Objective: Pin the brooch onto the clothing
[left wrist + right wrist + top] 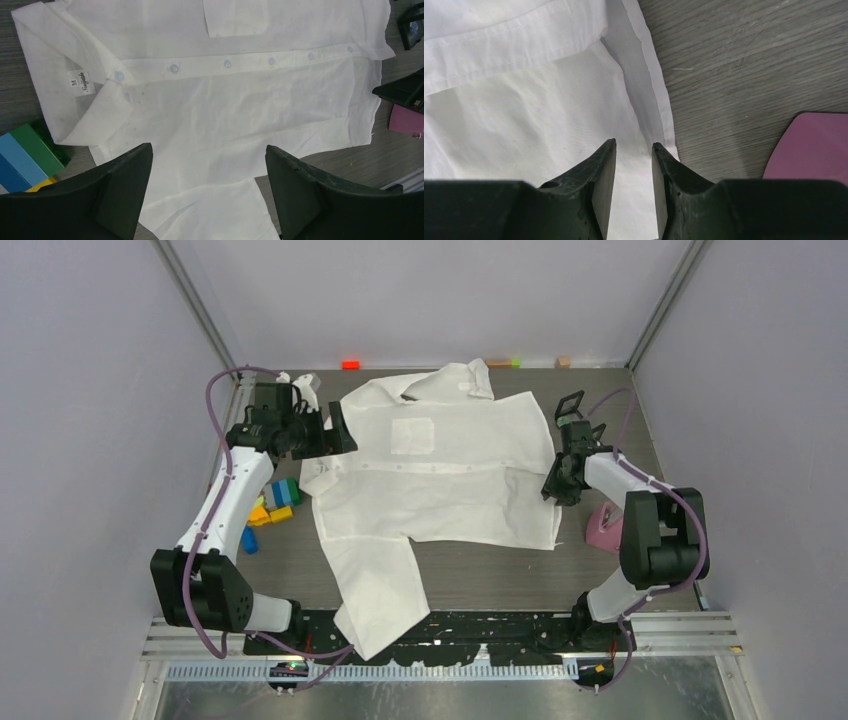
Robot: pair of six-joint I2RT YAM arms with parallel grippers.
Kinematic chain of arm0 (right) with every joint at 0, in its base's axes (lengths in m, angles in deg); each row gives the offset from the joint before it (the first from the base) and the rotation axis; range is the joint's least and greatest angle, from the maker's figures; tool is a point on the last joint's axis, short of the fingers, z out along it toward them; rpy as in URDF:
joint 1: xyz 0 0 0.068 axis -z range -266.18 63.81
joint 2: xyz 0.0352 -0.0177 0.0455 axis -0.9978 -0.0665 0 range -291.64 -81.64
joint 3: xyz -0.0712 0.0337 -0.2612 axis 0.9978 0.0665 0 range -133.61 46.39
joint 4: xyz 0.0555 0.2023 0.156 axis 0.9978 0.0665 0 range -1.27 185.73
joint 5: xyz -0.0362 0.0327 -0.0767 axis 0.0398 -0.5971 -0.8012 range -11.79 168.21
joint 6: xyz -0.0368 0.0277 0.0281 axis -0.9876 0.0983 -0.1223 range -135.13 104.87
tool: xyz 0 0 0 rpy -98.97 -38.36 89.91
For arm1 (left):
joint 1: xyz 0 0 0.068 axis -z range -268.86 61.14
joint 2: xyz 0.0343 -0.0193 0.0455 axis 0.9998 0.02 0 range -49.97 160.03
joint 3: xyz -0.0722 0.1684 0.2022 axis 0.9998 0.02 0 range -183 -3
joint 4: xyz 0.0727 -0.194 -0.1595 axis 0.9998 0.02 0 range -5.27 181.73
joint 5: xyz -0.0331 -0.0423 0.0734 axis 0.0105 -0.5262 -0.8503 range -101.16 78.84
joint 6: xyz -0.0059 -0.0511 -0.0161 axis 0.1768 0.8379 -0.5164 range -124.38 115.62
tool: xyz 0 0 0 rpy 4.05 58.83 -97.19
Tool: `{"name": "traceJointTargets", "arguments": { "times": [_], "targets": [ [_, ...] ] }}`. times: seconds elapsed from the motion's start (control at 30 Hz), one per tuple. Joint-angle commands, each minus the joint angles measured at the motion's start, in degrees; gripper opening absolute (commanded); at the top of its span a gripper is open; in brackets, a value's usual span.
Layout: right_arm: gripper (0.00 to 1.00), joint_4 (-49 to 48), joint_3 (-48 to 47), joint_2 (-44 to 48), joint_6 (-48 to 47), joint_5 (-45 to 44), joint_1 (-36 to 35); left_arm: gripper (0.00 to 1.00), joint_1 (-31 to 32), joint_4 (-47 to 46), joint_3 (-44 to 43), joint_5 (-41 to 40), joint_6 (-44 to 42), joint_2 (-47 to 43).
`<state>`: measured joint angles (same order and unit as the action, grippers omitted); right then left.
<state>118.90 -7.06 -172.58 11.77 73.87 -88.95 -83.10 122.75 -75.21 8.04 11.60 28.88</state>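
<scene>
Table (500,580): grey wood-grain top, beneath both my grippers.

White shirt (440,480): spread flat, front up and buttoned, between my two grippers. It lies under and ahead of my left gripper (207,162) and under my right gripper (634,150).

Left gripper: jaws wide apart, holding nothing, poised above the shirt near its collar.

Right gripper: jaws narrowly parted over the hem edge. The fabric lies flat in the gap and nothing is clamped.

Pink object (814,145): on the table to the right of my right gripper, clear of the hem.

Toy blocks (30,155): left of my left gripper, beside the collar.

Chest pocket (235,20): far ahead of my left gripper.

Neck label (80,81): ahead and to the left of my left gripper, marked M.
</scene>
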Motion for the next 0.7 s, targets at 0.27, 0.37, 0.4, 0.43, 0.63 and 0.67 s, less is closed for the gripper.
{"name": "traceJointTargets", "arguments": {
  "times": [0.27, 0.37, 0.4, 0.43, 0.63, 0.67],
  "targets": [
    [0.24, -1.08, -0.66, -1.0, -0.62, 0.05, 0.36, 0.86, -0.17, -0.05, 0.11, -1.32, -1.6, -2.31],
    [0.17, -0.87, -0.26, 0.53, -0.49, -1.08, 0.31, 0.86, -0.18, -0.12, 0.31, -1.36, -1.62, -2.53],
    [0.14, -0.85, 0.03, 1.91, -0.42, -1.27, 0.3, 0.86, -0.19, -0.14, 0.31, -1.36, -1.66, -2.48],
    [0.11, -0.84, 0.24, 3.73, -0.26, -1.83, 0.3, 0.86, -0.22, -0.06, 0.31, -1.32, -1.63, -2.49],
    [0.01, 0.55, 1.89, 9.81, 1.38, -7.06, 0.32, 0.86, -0.21, 0.0, 0.35, -1.36, -1.6, -2.66],
    [0.01, 1.06, 2.2, 10.12, 1.61, -7.94, 0.31, 0.86, -0.22, -0.05, 0.39, -1.36, -1.63, -2.76]
  ]
}}
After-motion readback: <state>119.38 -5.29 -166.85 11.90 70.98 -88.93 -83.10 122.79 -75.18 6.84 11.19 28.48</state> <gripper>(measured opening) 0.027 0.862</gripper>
